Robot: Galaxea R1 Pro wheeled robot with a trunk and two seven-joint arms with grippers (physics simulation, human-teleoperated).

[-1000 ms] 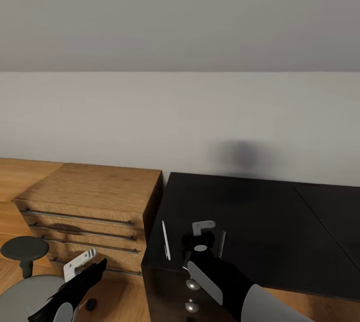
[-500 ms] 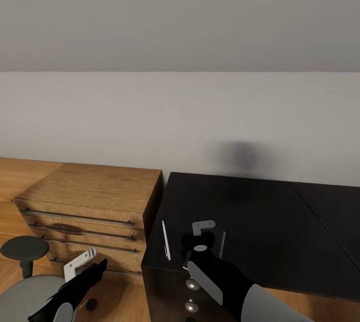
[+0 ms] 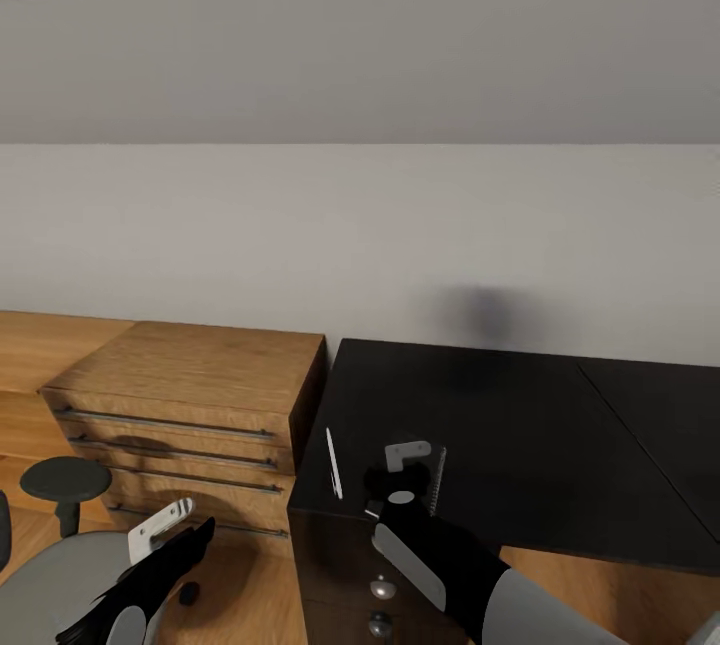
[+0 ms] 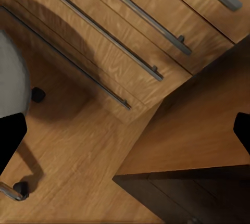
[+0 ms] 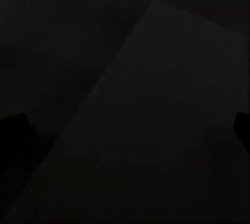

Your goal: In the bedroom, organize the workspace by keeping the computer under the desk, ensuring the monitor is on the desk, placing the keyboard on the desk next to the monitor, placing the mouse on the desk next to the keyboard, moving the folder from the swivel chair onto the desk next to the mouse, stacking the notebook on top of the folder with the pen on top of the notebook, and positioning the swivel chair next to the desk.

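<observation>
While the right gripper [image 3: 403, 473] reaches low over the worktop [image 3: 520, 435], fingers apart above the notebook [image 3: 432, 481], the pen [image 3: 333, 463] lies beside; left gripper [image 3: 165, 525] open beside the swivel chair [image 3: 70, 575].

left gripper [image 3: 165, 525]: black fingers, light grey bracket with dark slots | left arm [image 3: 120, 605]: glossy black shell, grey panel near wrist | right gripper [image 3: 405, 460]: black body, grey angled bracket, round grey cap | right arm [image 3: 450, 565]: black casing, slanted grey plate, pale grey forearm segment
</observation>
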